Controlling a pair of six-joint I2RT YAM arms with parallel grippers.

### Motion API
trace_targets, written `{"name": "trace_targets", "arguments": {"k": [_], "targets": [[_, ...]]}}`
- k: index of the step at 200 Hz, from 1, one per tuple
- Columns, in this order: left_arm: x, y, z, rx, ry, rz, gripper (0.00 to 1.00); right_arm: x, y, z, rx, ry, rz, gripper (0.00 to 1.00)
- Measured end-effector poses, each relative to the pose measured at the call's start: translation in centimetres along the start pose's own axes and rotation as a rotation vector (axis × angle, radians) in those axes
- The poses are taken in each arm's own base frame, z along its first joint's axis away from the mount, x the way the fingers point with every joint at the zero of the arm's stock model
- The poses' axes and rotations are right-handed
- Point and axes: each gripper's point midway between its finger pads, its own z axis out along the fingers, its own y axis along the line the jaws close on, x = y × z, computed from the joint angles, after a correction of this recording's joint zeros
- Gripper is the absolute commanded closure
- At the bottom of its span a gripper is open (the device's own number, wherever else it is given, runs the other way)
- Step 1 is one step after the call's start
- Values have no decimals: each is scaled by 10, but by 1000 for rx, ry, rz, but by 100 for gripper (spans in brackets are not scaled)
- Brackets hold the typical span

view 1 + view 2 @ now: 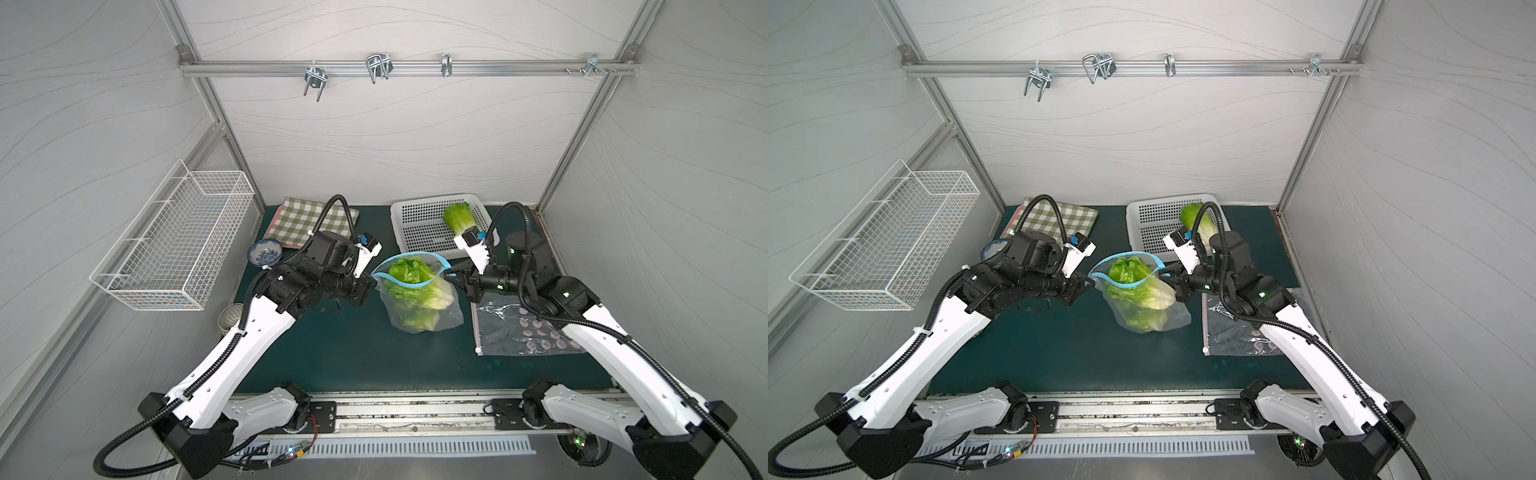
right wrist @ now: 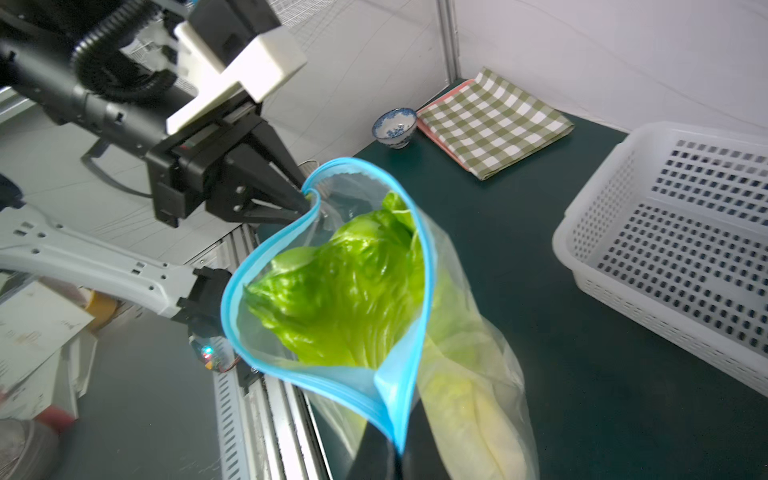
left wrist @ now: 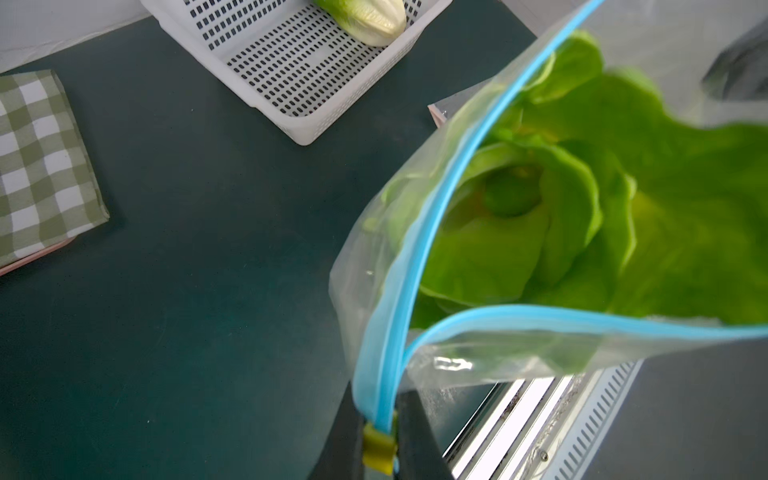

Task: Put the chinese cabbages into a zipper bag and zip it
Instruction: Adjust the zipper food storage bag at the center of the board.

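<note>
Though half out of frame, cabbage (image 3: 374, 20)

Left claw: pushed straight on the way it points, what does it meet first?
The bag, whose rim the left claw pinches; next the cabbage inside. The right claw holds the far end, seemingly on that line.

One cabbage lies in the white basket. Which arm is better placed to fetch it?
Right, probably. The right fingers sit next to the basket holding that cabbage. The left fingers are across the bag, pinching the end with the yellow slider. The right must release the bag first.
</note>
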Motion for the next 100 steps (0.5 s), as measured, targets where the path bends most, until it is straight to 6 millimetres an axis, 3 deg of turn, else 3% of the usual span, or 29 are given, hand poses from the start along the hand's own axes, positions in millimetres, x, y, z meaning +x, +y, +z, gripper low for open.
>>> {"name": "trace_targets", "arguments": {"k": [21,36,60,69,76,100], "targets": [[-2,4,-1,-9,-7,-8,100,5,12,4,-74,-10,10,100],[-4,8,-5,-24,-9,-15,100,9,9,1,-68,-20,13,100],[-13,12,-15,-52,-18,-23,100,1,-29,-13,68,-54,78,100],[-22,8,-20,-38,-35,-22,100,-2,-34,-14,82,-45,99,100],[-29,5,-25,-27,-55,-27,100,-5,-31,-12,73,-42,99,100],[-43,1,-43,-22,-123,-41,100,-12,6,-10,-23,-52,35,100]]}}
